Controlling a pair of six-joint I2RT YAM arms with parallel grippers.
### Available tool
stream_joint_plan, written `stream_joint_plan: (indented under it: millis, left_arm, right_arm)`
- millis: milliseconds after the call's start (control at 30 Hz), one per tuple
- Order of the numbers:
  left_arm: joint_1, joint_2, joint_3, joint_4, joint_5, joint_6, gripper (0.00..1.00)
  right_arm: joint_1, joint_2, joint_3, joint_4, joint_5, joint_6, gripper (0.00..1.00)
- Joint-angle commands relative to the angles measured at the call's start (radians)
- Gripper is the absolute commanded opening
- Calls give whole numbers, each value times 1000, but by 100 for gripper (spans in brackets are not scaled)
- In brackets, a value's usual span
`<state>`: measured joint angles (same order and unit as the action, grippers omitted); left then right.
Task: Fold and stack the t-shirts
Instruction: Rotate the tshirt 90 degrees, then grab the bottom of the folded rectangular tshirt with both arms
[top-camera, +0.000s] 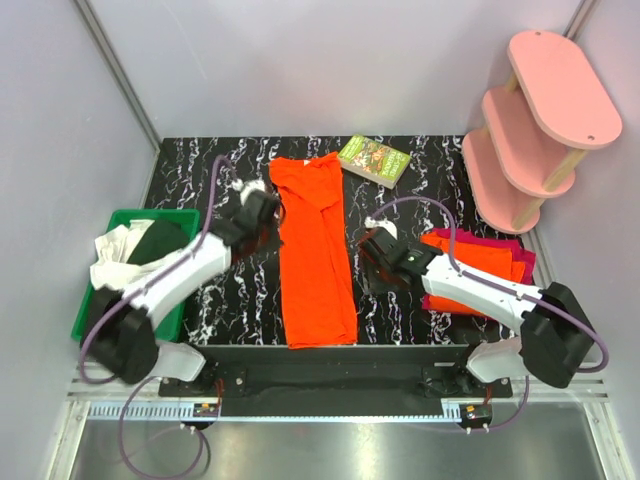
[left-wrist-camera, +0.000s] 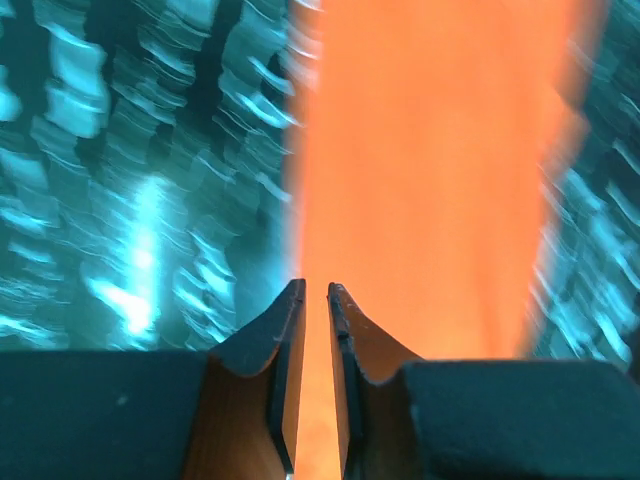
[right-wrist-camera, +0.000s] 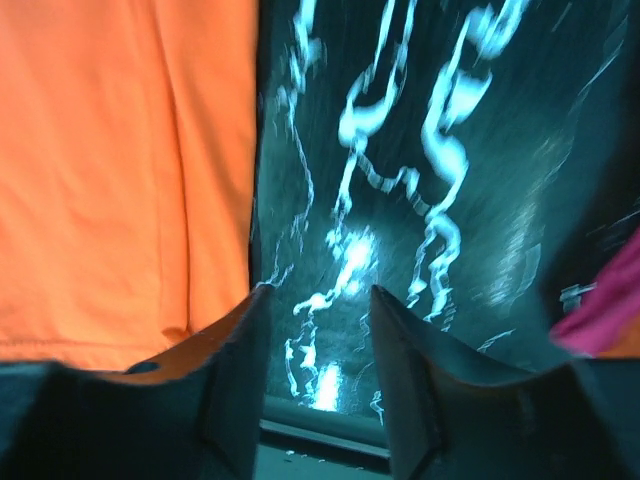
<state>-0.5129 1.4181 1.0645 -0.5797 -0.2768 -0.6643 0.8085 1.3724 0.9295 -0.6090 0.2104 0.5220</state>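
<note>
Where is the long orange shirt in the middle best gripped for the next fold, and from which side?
Probably at the two near corners of the orange shirt: it lies flat as a long narrow strip, so each arm comes low from its own side and pinches the edge. The left gripper is by the left edge.

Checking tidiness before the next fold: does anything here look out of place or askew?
Two things: white cloth spills over the green bin's rim at the left, and a green book lies askew beside the orange shirt's far end.
</note>
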Motion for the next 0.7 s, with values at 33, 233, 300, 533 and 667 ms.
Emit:
stream_joint_plan:
  millis: [33,233,300,533,667]
  left_arm:
    - [-188,-266,-382,211,-1,-243,22]
    - [-384,-498,-631,287,-67,-406,24]
    - [-433,-540,-664,291,-78,-443,25]
    - [-544,-581,-684,264,-171,-506,36]
    - [-595,-452,-609,176,-219,-528,37]
  right_arm:
    - [1,-102,-159,219,-144,156,55]
    - [99,-162,-222,255,-103,226,58]
    - [165,-161,-218,258,-88,254,60]
    - [302,-88,-221,259,-30,346,61]
    - [334,-78,-260,255,6,392,61]
